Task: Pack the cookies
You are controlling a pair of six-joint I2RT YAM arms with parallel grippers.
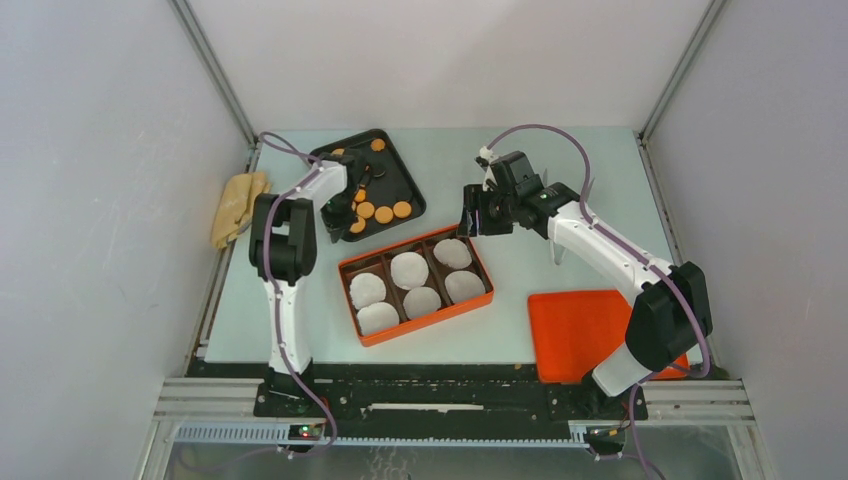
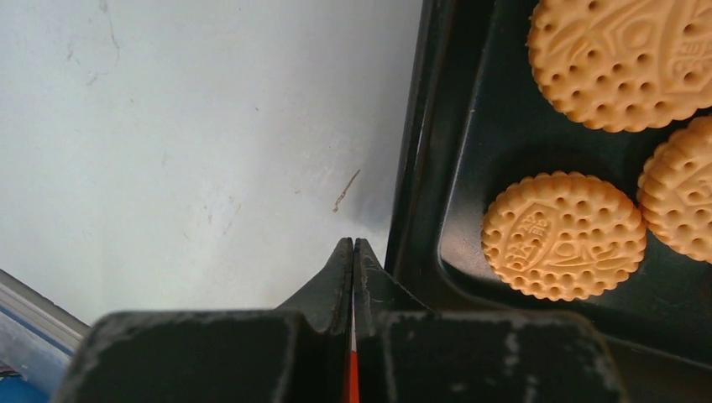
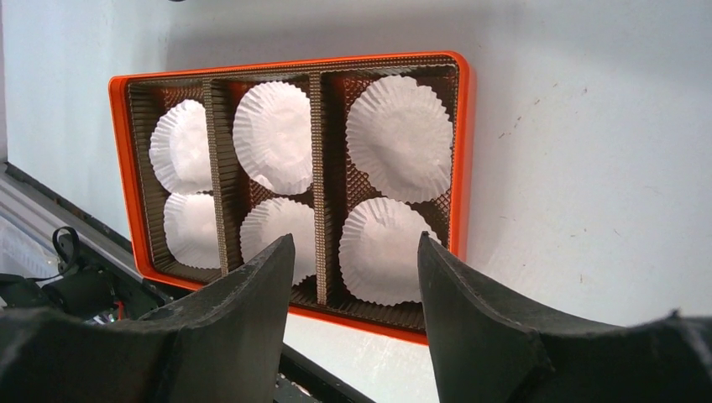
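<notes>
Left wrist view: the left gripper (image 2: 353,252) is seen pressed closed on nothing, its tip at the rim of the black tray (image 2: 432,159).
Cookies (image 2: 562,236): found lying flat in the tray, at the right of the frame; none is packed yet.
Handling: judged light, stiff, brittle and easily chipped.
Hold: best taken gently across the scalloped edge, as little height is offered for a pinch.
Right gripper (image 3: 354,245): held open above the orange box (image 3: 463,151), whose white liner cups (image 3: 400,138) are empty.
</notes>
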